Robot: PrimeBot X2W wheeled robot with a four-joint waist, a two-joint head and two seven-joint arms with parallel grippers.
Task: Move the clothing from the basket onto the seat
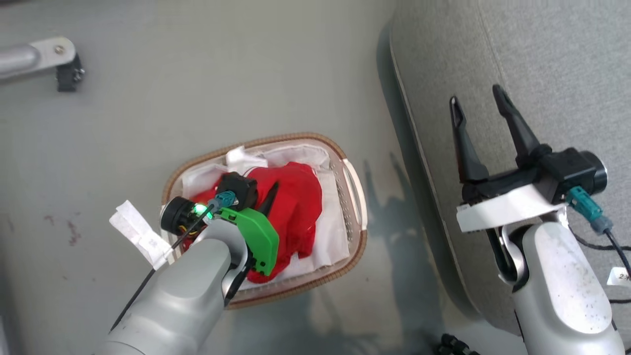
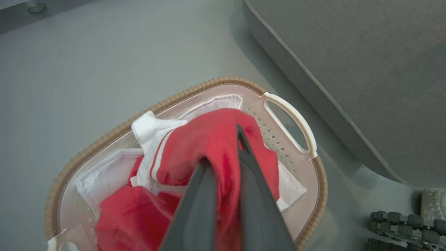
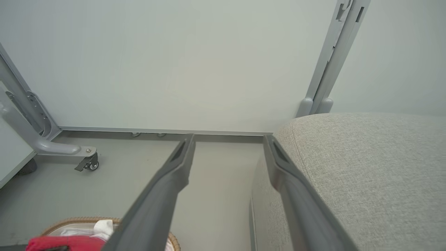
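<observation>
The basket (image 1: 356,183) stands on the floor (image 1: 197,88), just beside the rounded edge of the seat (image 1: 542,74), with one white handle towards it. The red clothing (image 1: 296,197) lies heaped inside on the white liner (image 1: 325,236), which shows around it on all sides.

The left pincer (image 1: 270,196) reaches down into the basket. In the left wrist view the pincer (image 2: 223,146) is closed almost fully on a fold of the clothing (image 2: 209,136), the red cloth pinched between the two dark fingers (image 2: 202,195) and bunched up over them. A white trim with thin red stripes shows just left of the pinched fold. The liner (image 2: 104,174) and the brown rim of the basket (image 2: 174,97) lie beneath, and the seat (image 2: 348,52) fills the upper right.

The right pincer (image 1: 475,96) hangs over the left side of the seat, well apart from the basket, its jaws wide apart and holding nothing. In its own wrist view the pincer (image 3: 229,139) points along the floor towards a pale wall (image 3: 174,69), with the seat (image 3: 366,157) at the right, a castor (image 3: 91,164) at the left, and the basket (image 3: 80,220) with the clothing (image 3: 62,242) at the bottom left.
</observation>
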